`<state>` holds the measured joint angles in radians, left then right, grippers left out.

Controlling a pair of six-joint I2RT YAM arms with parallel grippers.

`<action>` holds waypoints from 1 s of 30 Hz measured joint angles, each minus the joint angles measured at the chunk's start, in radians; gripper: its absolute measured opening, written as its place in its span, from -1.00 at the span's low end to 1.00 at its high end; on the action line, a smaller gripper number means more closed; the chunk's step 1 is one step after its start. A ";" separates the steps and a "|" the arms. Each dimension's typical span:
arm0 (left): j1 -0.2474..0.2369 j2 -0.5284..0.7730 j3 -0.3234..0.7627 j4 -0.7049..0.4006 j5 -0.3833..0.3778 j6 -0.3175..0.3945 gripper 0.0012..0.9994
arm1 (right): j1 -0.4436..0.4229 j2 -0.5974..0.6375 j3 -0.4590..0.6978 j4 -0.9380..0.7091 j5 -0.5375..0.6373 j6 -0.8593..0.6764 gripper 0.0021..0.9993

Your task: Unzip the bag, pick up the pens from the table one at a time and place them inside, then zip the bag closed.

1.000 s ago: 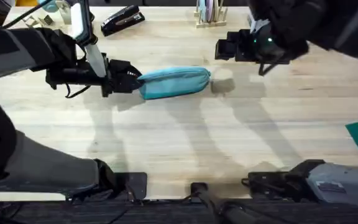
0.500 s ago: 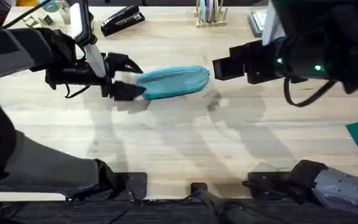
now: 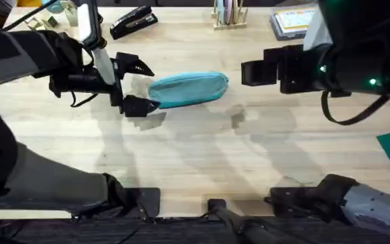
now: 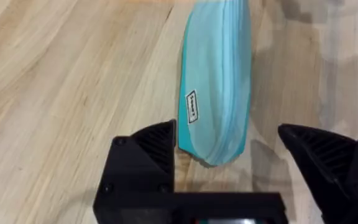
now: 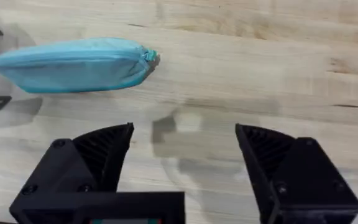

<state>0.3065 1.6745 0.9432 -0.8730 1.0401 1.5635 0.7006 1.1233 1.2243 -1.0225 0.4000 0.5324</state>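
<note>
Teal pencil pouch lies flat on the wood-grain table, in the far half and roughly central between the side edges, long axis running side to side, zipper apparently closed end to end. Left gripper sits at the pouch's left end, jaws spread wide, 1 finger on either side of that end and not gripping it; the left wrist view shows the rounded end of the pouch between the 2 fingers, one seeming to touch the fabric. Right gripper hangs off the pouch's right end, jaws also spread, holding nothing. No pens visible on the table, so they are presumably inside already. Risks: the pouch is unrestrained, so any nudge from a left finger slides or turns it. If the left jaws close here they bite soft fabric, which may bunch. The zipper tab is small, so a right pinch could easily miss it. Black stapler and rack of pastel sticks stand near the far edge, well apart.
</note>
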 joint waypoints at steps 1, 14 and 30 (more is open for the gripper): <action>0.000 -0.004 0.000 -0.004 -0.005 0.000 0.99 | 0.000 0.000 0.000 0.000 0.000 0.003 1.00; 0.000 -0.429 0.000 -0.018 -0.167 -0.307 0.99 | 0.000 0.000 0.000 0.000 0.066 0.014 1.00; 0.000 -1.018 0.000 -0.181 -0.287 -1.020 0.99 | 0.000 0.000 0.000 0.000 0.075 0.014 1.00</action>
